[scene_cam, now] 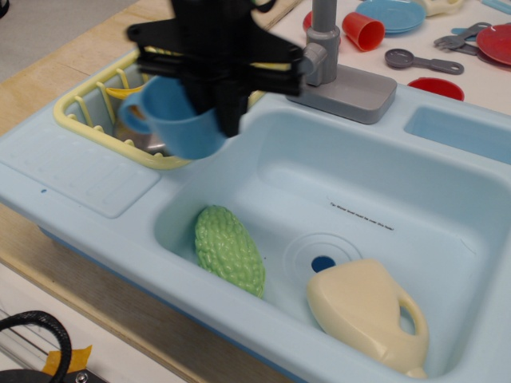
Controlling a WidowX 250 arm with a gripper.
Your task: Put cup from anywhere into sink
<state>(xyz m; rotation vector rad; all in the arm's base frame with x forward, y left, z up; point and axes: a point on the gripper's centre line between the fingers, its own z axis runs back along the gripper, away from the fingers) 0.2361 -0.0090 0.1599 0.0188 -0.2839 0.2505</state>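
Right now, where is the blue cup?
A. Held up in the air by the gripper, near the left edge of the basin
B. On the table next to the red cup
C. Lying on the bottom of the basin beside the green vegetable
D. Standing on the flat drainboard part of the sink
A: the blue cup hangs clear of every surface, gripped by the gripper, over the yellow dish rack and the sink basin's left edge.
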